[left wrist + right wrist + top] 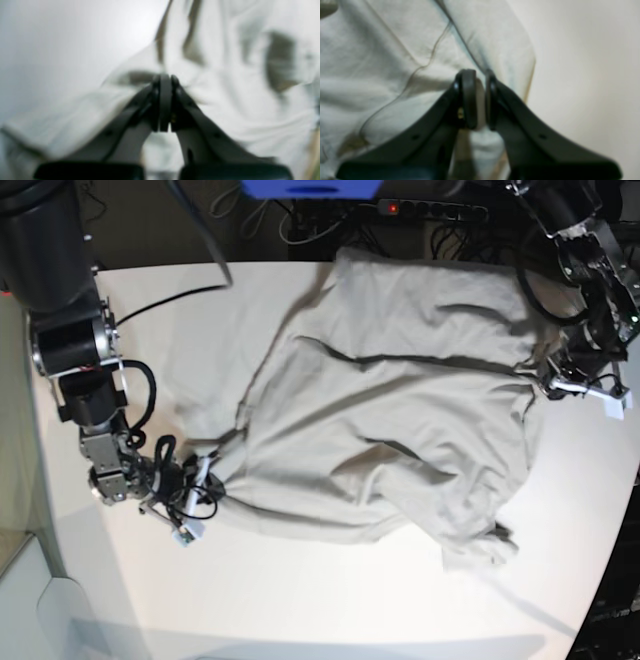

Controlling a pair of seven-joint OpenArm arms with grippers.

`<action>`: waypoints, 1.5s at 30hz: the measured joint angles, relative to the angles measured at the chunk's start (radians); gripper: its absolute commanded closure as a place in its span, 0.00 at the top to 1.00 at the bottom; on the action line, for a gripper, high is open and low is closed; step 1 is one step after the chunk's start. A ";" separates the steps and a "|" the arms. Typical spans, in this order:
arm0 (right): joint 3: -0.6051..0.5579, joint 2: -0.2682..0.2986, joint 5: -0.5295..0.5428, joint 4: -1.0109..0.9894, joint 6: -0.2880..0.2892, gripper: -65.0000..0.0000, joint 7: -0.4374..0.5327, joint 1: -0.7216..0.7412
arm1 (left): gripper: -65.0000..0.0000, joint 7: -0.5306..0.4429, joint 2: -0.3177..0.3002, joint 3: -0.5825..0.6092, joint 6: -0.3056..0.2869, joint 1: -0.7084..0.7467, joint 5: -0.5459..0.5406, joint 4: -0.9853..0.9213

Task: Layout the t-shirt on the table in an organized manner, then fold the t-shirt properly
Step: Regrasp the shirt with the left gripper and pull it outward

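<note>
Here both black grippers, left (165, 102) and right (480, 100), pinch opposite edges of the wrinkled grey-beige cotton t-shirt (400, 420) on the smooth white table (300, 600).

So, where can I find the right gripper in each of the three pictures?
Left wrist view: the right gripper is not in it; the shut gripper there is the left gripper.
Right wrist view: lower centre, the right gripper pinching an edge of the t-shirt.
Base view: left side, the right gripper at the cloth's bunched corner.
Shared landmark: the t-shirt on the white table.
</note>
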 measured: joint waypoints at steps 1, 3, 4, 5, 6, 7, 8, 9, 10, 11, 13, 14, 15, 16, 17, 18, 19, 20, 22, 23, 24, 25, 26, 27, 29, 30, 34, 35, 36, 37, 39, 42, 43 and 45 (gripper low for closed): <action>0.000 0.010 0.000 0.003 0.000 0.10 -0.003 -0.004 | 0.00 0.001 0.000 0.002 0.000 -0.005 -0.032 0.000; 0.000 0.035 0.024 0.009 -0.001 0.10 0.014 -0.021 | 0.00 0.000 0.000 0.001 0.000 -0.006 -0.122 0.000; 0.000 0.046 0.024 0.010 -0.002 0.10 0.033 -0.028 | 0.00 0.003 0.000 0.001 0.001 -0.009 -0.156 0.000; 0.000 0.056 0.025 0.010 -0.002 0.10 0.043 -0.032 | 0.00 0.003 0.000 0.002 0.004 -0.011 -0.200 0.000; 0.000 0.066 0.026 0.010 -0.002 0.10 0.038 -0.033 | 0.00 0.002 0.000 0.002 0.003 -0.013 -0.259 0.000; 0.002 0.071 0.025 0.010 -0.002 0.10 0.029 -0.032 | 0.00 -0.006 0.000 0.016 0.004 -0.014 -0.298 0.001; 0.003 0.077 0.024 0.010 -0.002 0.10 0.030 -0.032 | 0.00 -0.013 -0.004 0.039 0.004 -0.013 -0.333 0.000; 0.003 0.079 0.024 0.010 -0.003 0.10 0.030 -0.032 | 0.00 -0.009 -0.006 0.068 0.004 -0.011 -0.369 0.000; 0.003 0.081 0.024 0.010 -0.003 0.10 0.030 -0.032 | 0.00 -0.009 -0.005 0.103 0.004 -0.011 -0.408 0.000; 0.003 0.081 0.023 0.010 -0.003 0.10 0.030 -0.032 | 0.00 -0.004 -0.002 0.135 0.003 -0.003 -0.452 0.001; 0.003 0.081 0.024 0.010 -0.003 0.10 0.024 -0.030 | 0.00 -0.016 0.000 0.200 0.003 0.026 -0.512 0.002; 0.003 0.081 0.023 0.010 -0.003 0.10 0.019 -0.029 | 0.00 -0.008 0.001 0.229 0.003 0.041 -0.525 0.003; 0.003 0.080 0.023 0.010 -0.003 0.10 0.017 -0.028 | 0.00 -0.008 0.005 0.257 0.003 0.060 -0.529 0.003; 0.003 0.079 0.023 0.010 -0.003 0.10 0.016 -0.027 | 0.00 -0.002 0.014 0.283 0.004 0.072 -0.529 -0.001; 0.004 0.078 0.021 0.010 -0.004 0.10 0.014 -0.027 | 0.00 -0.001 0.017 0.307 0.005 0.083 -0.528 -0.005; 0.005 0.078 0.022 0.010 -0.003 0.10 0.014 -0.027 | 0.00 0.001 0.017 0.329 0.006 0.097 -0.525 -0.005; 0.006 0.075 0.021 0.010 -0.003 0.10 0.014 -0.027 | 0.00 -0.004 0.016 0.346 0.006 0.107 -0.523 -0.005; 0.006 0.074 0.021 0.010 -0.004 0.10 0.013 -0.027 | 0.00 -0.012 0.010 0.363 0.007 0.121 -0.517 -0.004; 0.006 0.072 0.021 0.010 -0.004 0.10 0.012 -0.027 | 0.00 -0.008 0.005 0.386 0.008 0.154 -0.501 -0.001; 0.006 0.072 0.019 0.010 -0.004 0.10 0.011 -0.027 | 0.00 -0.006 0.001 0.395 0.008 0.168 -0.480 -0.001; 0.006 0.072 0.015 0.010 -0.004 0.10 0.011 -0.026 | 0.00 -0.001 -0.007 0.401 0.008 0.182 -0.451 -0.001; 0.006 0.072 0.015 0.010 -0.004 0.10 0.011 -0.025 | 0.00 -0.002 -0.014 0.401 0.011 0.195 -0.431 -0.001; 0.006 0.072 0.015 0.010 -0.005 0.10 0.008 -0.025 | 0.00 -0.009 -0.019 0.397 0.011 0.205 -0.410 0.000; 0.006 0.072 0.014 0.010 -0.005 0.10 0.008 -0.024 | 0.00 -0.008 -0.022 0.394 0.011 0.213 -0.382 0.000; 0.006 0.068 0.014 0.010 -0.006 0.10 0.007 -0.024 | 0.00 -0.007 -0.022 0.391 0.011 0.225 -0.327 0.000; 0.006 0.066 0.015 0.010 -0.008 0.10 0.007 -0.024 | 0.00 -0.012 -0.022 0.391 0.011 0.230 -0.316 0.000; 0.006 0.055 0.014 0.010 -0.019 0.10 0.007 -0.024 | 0.00 -0.007 -0.019 0.391 -0.011 0.218 -0.217 0.007; 0.006 0.055 0.014 0.010 -0.019 0.10 0.007 -0.024 | 0.00 -0.017 -0.019 0.391 -0.016 0.210 -0.178 0.011; 0.007 0.054 0.014 0.010 -0.019 0.10 0.007 -0.024 | 0.00 -0.024 -0.019 0.391 -0.019 0.204 -0.143 0.012; 0.006 0.052 0.014 0.010 -0.021 0.10 0.007 -0.024 | 0.00 -0.026 -0.019 0.391 -0.022 0.193 -0.117 0.013; 0.006 0.044 0.007 0.010 -0.033 0.10 0.008 -0.023 | 0.00 -0.031 -0.019 0.389 -0.023 0.162 -0.045 0.006; 0.006 0.039 0.006 0.010 -0.034 0.10 0.008 -0.021 | 0.00 -0.044 -0.016 0.332 -0.036 0.123 -0.003 -0.036; 0.006 0.038 0.006 0.010 -0.034 0.10 0.007 -0.021 | 0.00 -0.047 -0.016 0.303 -0.041 0.110 0.011 -0.053; 0.006 0.039 0.007 0.010 -0.034 0.10 0.008 -0.021 | 0.00 -0.062 -0.024 0.261 -0.048 0.086 0.046 -0.086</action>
